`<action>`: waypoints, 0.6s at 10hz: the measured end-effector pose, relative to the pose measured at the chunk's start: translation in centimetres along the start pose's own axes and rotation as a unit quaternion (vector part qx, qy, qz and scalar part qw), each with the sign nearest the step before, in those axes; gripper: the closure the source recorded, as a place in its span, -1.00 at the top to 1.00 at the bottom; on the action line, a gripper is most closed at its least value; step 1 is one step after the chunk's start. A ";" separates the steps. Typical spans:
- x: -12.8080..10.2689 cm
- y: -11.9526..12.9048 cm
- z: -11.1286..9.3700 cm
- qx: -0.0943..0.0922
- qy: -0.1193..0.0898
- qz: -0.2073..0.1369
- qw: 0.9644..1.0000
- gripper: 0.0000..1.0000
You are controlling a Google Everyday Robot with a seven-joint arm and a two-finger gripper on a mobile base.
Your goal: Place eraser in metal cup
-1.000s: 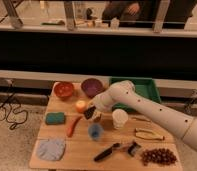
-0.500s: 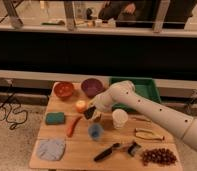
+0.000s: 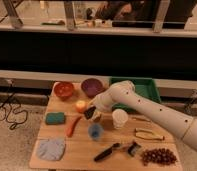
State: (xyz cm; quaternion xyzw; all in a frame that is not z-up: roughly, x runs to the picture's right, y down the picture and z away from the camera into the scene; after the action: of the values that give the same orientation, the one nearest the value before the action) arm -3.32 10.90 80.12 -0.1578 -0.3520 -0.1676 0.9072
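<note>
Bench (image 3: 78,154) is crowded. Far row, left to right: orange bowl (image 3: 64,90), purple bowl (image 3: 92,87), green tray (image 3: 140,89). My white arm (image 3: 157,113) comes in from the right and crosses the near edge of the tray. Small orange-yellow object (image 3: 81,105) sits just left of my hand (image 3: 91,112), and the teal sponge (image 3: 55,118) and an orange carrot-like piece (image 3: 73,126) are further left. White cup (image 3: 120,118) stands just right of the metal cup (image 3: 97,117), with the blue cup (image 3: 95,131) just near of it, so the target is boxed in on the right and near sides. Near edge has the grey-blue cloth (image 3: 51,148), black-handled tool (image 3: 107,152), small brush (image 3: 132,147) and dark grapes (image 3: 157,156). My hand is opening on the eraser (image 3: 89,112), a dark block at the fingertips, off the bench and at the left rim of the metal cup; I can't tell whether it touches the rim. Count: 3 cups, 2 bowls, 1 tray, 1 sponge, 1 cloth, 1 eraser.
</note>
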 end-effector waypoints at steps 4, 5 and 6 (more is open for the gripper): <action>0.0 0.0 0.0 0.000 0.000 0.000 1.000 0.42; 0.0 0.0 0.0 0.000 0.000 0.000 1.000 0.56; 0.0 0.0 0.0 0.000 0.000 0.000 1.000 0.60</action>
State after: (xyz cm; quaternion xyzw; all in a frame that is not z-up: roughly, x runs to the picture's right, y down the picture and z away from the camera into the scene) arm -3.29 10.91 80.13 -0.1578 -0.3519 -0.1675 0.9073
